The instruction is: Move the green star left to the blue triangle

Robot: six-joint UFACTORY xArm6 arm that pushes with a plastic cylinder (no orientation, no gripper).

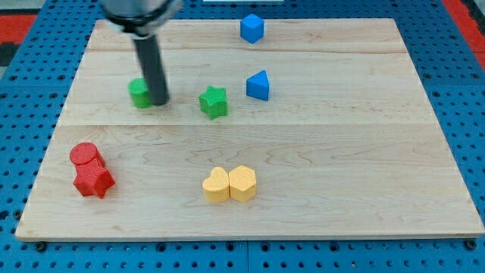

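Tip: bare rod, no jaws; touching green round block, perhaps.
Green star: near, left of blue triangle; unpushed, seemingly.

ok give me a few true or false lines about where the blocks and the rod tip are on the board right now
1. My tip is right beside the green round block, at that block's right edge. True.
2. The green star lies to the view's right of the blue triangle. False: it lies to the view's left of the triangle, with a gap between them.
3. The two yellow blocks sit side by side, touching, near the view's bottom. True.
4. The blue cube is at the view's bottom left. False: it is near the view's top edge of the board.
5. My tip is touching the green star. False: bare board shows between them.
6. The two red blocks sit together at the view's left. True.
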